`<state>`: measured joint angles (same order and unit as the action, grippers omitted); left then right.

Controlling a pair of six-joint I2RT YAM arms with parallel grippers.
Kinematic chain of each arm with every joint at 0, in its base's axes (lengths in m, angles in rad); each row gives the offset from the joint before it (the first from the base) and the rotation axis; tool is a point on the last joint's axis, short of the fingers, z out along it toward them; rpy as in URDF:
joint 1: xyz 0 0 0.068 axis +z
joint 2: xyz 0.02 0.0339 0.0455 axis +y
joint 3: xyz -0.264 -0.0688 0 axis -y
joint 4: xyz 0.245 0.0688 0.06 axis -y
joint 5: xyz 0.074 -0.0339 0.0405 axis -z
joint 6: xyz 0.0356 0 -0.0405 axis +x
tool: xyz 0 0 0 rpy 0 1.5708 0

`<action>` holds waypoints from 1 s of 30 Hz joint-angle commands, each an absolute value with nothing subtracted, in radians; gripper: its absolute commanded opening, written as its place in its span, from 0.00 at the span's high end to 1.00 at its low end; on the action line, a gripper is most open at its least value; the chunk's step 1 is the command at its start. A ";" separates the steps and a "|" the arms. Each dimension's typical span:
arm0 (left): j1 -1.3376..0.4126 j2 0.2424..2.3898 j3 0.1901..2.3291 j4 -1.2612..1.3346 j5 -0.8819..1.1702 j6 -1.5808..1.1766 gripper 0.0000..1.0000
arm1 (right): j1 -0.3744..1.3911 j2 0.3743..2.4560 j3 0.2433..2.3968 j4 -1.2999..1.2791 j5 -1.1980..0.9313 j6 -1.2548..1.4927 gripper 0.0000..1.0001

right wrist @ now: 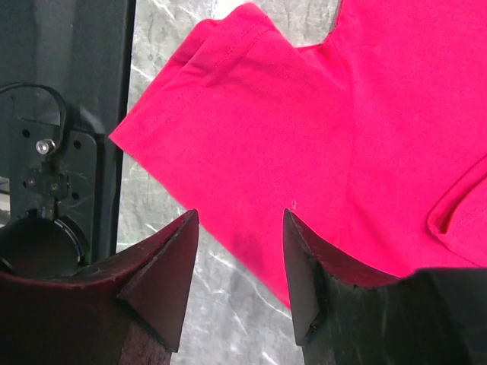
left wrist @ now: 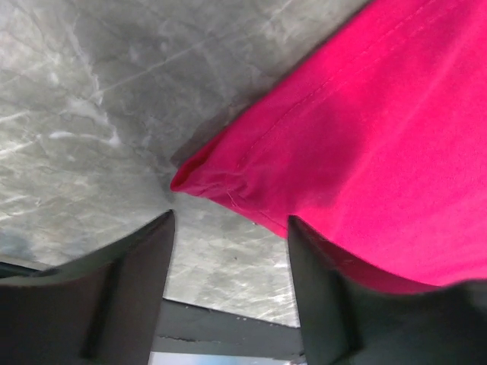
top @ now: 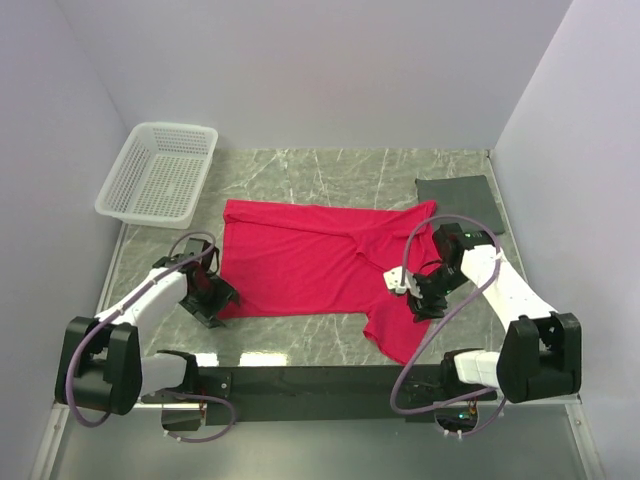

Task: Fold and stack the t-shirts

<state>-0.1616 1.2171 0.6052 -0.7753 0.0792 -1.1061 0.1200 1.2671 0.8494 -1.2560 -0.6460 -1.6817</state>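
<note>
A crimson-red t-shirt lies spread on the grey marble table, its right part folded over and one sleeve pointing toward the near edge. My left gripper is open and empty, low over the table at the shirt's near-left corner. In the left wrist view that corner lies just beyond the gripper, and the right finger overlaps the red cloth. My right gripper is open and empty at the shirt's right side. In the right wrist view the gripper hangs over the shirt's edge.
A white mesh basket stands at the back left. A dark grey flat mat lies at the back right. The black base rail runs along the near edge; it also shows in the right wrist view. Walls close in on three sides.
</note>
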 commanded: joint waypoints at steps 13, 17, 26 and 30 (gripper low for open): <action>-0.189 1.226 0.538 -0.683 -0.068 -1.212 0.80 | 0.170 1.154 0.792 -1.433 -0.578 -1.841 0.49; -0.189 1.187 0.537 -0.660 -0.054 -1.203 0.79 | 0.181 1.143 0.775 -1.439 -0.540 -1.870 0.49; -0.186 1.043 0.568 -0.767 -0.127 -1.229 0.35 | 0.209 1.146 0.770 -1.440 -0.548 -1.878 0.49; -0.184 1.118 0.552 -0.729 -0.118 -1.238 0.38 | 0.215 1.143 0.765 -1.440 -0.551 -1.865 0.49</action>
